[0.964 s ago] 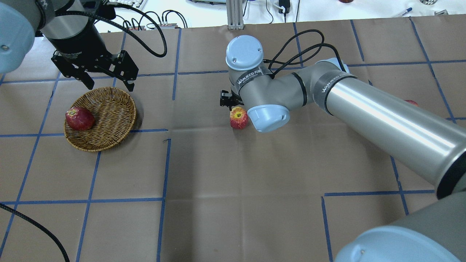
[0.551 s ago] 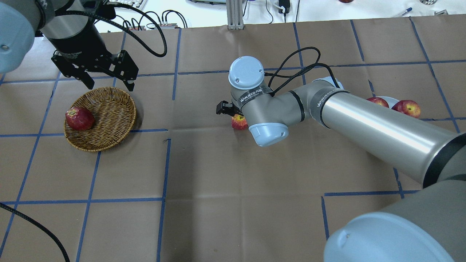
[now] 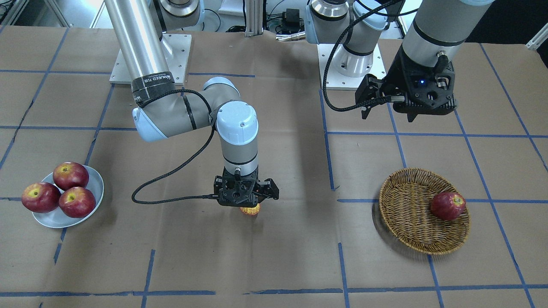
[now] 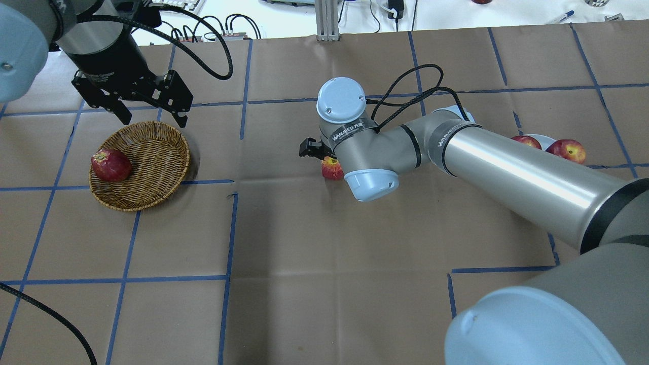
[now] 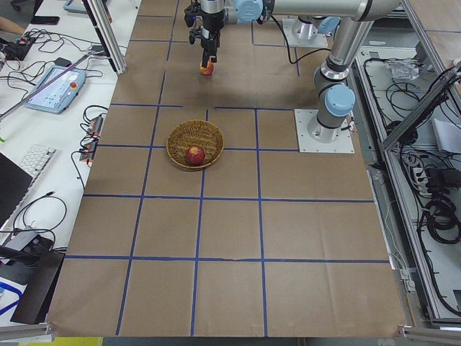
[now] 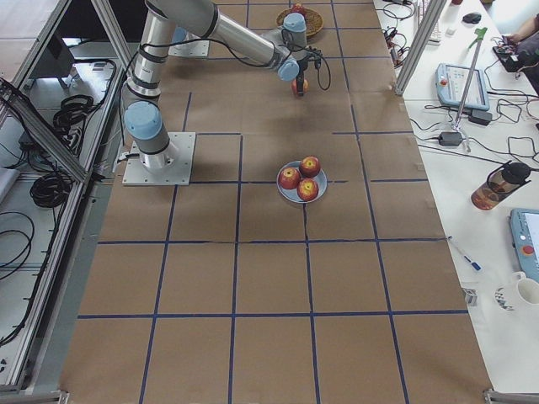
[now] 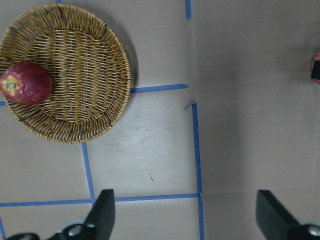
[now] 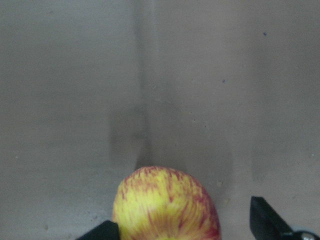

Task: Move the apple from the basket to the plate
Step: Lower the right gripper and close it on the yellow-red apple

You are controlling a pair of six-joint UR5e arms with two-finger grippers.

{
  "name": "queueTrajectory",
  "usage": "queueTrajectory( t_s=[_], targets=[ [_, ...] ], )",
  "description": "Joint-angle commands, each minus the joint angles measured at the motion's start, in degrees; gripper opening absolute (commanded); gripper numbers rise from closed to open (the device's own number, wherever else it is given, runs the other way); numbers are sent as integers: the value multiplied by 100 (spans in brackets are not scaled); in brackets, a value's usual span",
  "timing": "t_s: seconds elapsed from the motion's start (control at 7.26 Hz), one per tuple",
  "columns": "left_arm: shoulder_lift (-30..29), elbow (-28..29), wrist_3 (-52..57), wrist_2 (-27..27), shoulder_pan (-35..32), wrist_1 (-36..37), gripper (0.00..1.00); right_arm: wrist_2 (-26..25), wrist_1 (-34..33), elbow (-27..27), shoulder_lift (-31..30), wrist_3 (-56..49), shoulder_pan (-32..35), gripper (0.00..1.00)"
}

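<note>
**Right pincer open around apple, mid-bench**

The right pincer (image 3: 247, 198) points straight down over the middle of the bench (image 4: 329, 284). Its jaws are spread wide and not clamped. The apple (image 4: 331, 168) sits between its fingers (image 8: 267, 220). In the right wrist view one finger is at or right beside the apple's skin and the other is clearly apart from it. The apple is yellow with red streaks, and only its lower part pokes out under the pincer body in the front view. It rests on the bench.

The apple is out of the basket (image 4: 157, 147) and not on the plate (image 3: 96, 188). It lies between them, well apart from both.

The basket holds one dark red apple (image 4: 110, 165), against the rim on the robot's left side. The plate carries three red apples (image 3: 60, 192) bunched together and touching.

The left pincer (image 4: 152, 120) hangs above the bench near the basket's far rim. Its jaws are wide apart with nothing in them. Its wrist view looks down on the basket and bare bench between the fingertips (image 7: 105, 210).
</note>
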Motion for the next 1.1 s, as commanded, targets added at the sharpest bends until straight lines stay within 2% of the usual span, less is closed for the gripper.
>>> queueTrajectory(
  t_s=[0.0,0.96],
  targets=[
    [0,7,0,0,0,0,99,0,-11,-29,134,0,28,100],
    [9,-28,52,26,9,0,99,18,-11,-116,222,0,98,100]
  ],
)
